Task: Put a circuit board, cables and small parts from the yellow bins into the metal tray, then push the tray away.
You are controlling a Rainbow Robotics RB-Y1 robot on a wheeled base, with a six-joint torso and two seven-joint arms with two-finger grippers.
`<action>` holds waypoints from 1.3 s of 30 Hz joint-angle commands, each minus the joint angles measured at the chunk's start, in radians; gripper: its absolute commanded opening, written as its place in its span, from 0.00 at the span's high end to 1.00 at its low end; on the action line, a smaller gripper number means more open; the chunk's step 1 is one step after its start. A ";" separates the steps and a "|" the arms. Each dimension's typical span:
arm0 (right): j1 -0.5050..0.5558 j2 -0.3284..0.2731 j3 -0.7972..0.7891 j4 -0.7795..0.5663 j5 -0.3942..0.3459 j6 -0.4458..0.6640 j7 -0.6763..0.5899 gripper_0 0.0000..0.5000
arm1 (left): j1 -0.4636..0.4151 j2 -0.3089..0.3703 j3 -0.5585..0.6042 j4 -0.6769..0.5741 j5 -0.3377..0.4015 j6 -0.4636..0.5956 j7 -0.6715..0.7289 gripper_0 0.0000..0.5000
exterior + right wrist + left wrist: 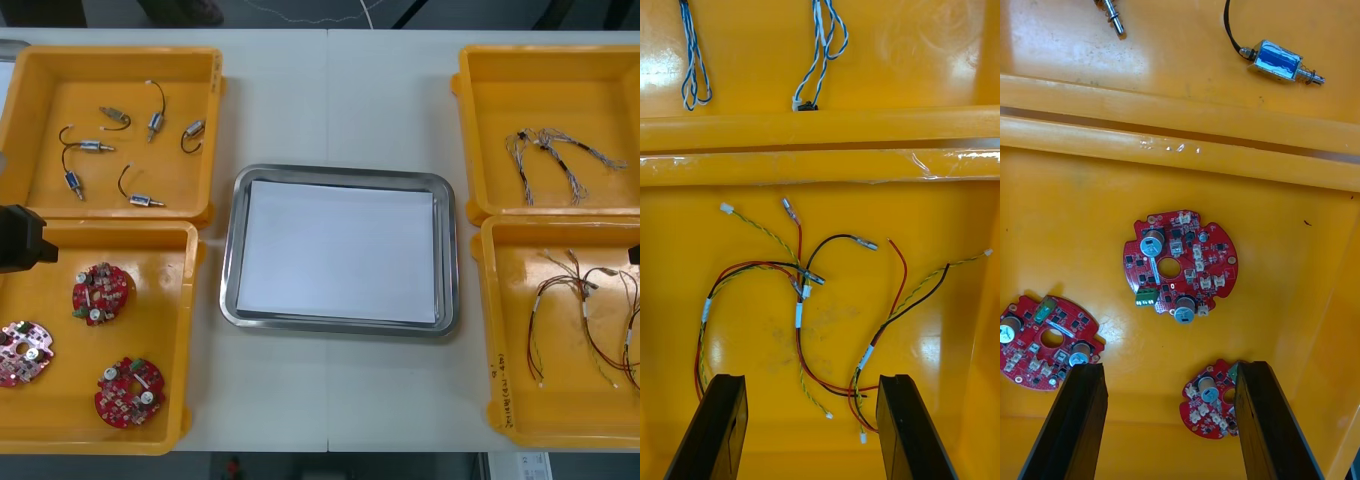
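Observation:
The metal tray (340,174), white inside, lies at the table's middle with nothing in it. Three round red circuit boards (102,293) (25,352) (129,391) lie in the near-left yellow bin (60,425). My left gripper (1169,431) hangs open above that bin, with one board (1180,266) ahead of its fingers and another board (1211,409) by one fingertip. My right gripper (811,431) is open over the near-right yellow bin (520,400), high above the tangled red and yellow cables (801,300) (590,320).
Several small metal parts (155,122) (1281,61) with black leads lie in the far-left bin (60,90). Twisted blue and white cables (820,45) (555,160) lie in the far-right bin (500,100). Bare table surrounds the tray.

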 commanded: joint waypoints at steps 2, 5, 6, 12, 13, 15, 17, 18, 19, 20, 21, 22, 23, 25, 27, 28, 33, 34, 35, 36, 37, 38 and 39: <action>-0.022 -0.039 0.012 -0.008 -0.008 0.003 -0.028 0.00 | 0.015 0.043 0.031 -0.027 0.008 0.006 -0.086 0.00; -0.022 -0.039 0.012 -0.008 -0.008 0.003 -0.028 0.00 | 0.015 0.043 0.031 -0.027 0.008 0.006 -0.086 0.00; -0.022 -0.039 0.012 -0.008 -0.008 0.003 -0.028 0.00 | 0.015 0.043 0.031 -0.027 0.008 0.006 -0.086 0.00; -0.022 -0.039 0.012 -0.008 -0.008 0.003 -0.028 0.00 | 0.015 0.043 0.031 -0.027 0.008 0.006 -0.086 0.00; -0.022 -0.039 0.012 -0.008 -0.008 0.003 -0.028 0.00 | 0.015 0.043 0.031 -0.027 0.008 0.006 -0.086 0.00; -0.022 -0.039 0.012 -0.008 -0.008 0.003 -0.028 0.00 | 0.015 0.043 0.031 -0.027 0.008 0.006 -0.086 0.00; -0.022 -0.039 0.012 -0.008 -0.008 0.003 -0.028 0.00 | 0.015 0.043 0.031 -0.027 0.008 0.006 -0.086 0.00; -0.022 -0.039 0.012 -0.008 -0.008 0.003 -0.028 0.00 | 0.015 0.043 0.031 -0.027 0.008 0.006 -0.086 0.00; -0.022 -0.039 0.012 -0.008 -0.008 0.003 -0.028 0.00 | 0.015 0.043 0.031 -0.027 0.008 0.006 -0.086 0.00; -0.022 -0.039 0.012 -0.008 -0.008 0.003 -0.028 0.00 | 0.015 0.043 0.031 -0.027 0.008 0.006 -0.086 0.00; -0.022 -0.039 0.012 -0.008 -0.008 0.003 -0.028 0.00 | 0.015 0.043 0.031 -0.027 0.008 0.006 -0.086 0.00; -0.022 -0.039 0.012 -0.008 -0.008 0.003 -0.028 0.00 | 0.015 0.043 0.031 -0.027 0.008 0.006 -0.086 0.00; -0.022 -0.039 0.012 -0.008 -0.008 0.003 -0.028 0.00 | 0.015 0.043 0.031 -0.027 0.008 0.006 -0.086 0.00; -0.022 -0.039 0.012 -0.008 -0.008 0.003 -0.028 0.00 | 0.015 0.043 0.031 -0.027 0.008 0.006 -0.086 0.00; -0.022 -0.039 0.012 -0.008 -0.008 0.003 -0.028 0.00 | 0.015 0.043 0.031 -0.027 0.008 0.006 -0.086 0.00; -0.022 -0.039 0.012 -0.008 -0.008 0.003 -0.028 0.00 | 0.015 0.043 0.031 -0.027 0.008 0.006 -0.086 0.00; -0.022 -0.039 0.012 -0.008 -0.008 0.003 -0.028 0.00 | 0.015 0.043 0.031 -0.027 0.008 0.006 -0.086 0.00; -0.022 -0.039 0.012 -0.008 -0.008 0.003 -0.028 0.00 | 0.015 0.043 0.031 -0.027 0.008 0.006 -0.086 0.00; -0.022 -0.039 0.012 -0.008 -0.008 0.003 -0.028 0.00 | 0.015 0.043 0.031 -0.027 0.008 0.006 -0.086 0.00; -0.022 -0.039 0.012 -0.008 -0.008 0.003 -0.028 0.00 | 0.015 0.043 0.031 -0.027 0.008 0.006 -0.086 0.00; -0.022 -0.039 0.012 -0.008 -0.008 0.003 -0.028 0.00 | 0.015 0.043 0.031 -0.027 0.008 0.006 -0.086 0.00; -0.022 -0.039 0.012 -0.008 -0.008 0.003 -0.028 0.00 | 0.015 0.043 0.031 -0.027 0.008 0.006 -0.086 0.00; -0.022 -0.039 0.012 -0.008 -0.008 0.003 -0.028 0.00 | 0.015 0.043 0.031 -0.027 0.008 0.006 -0.086 0.00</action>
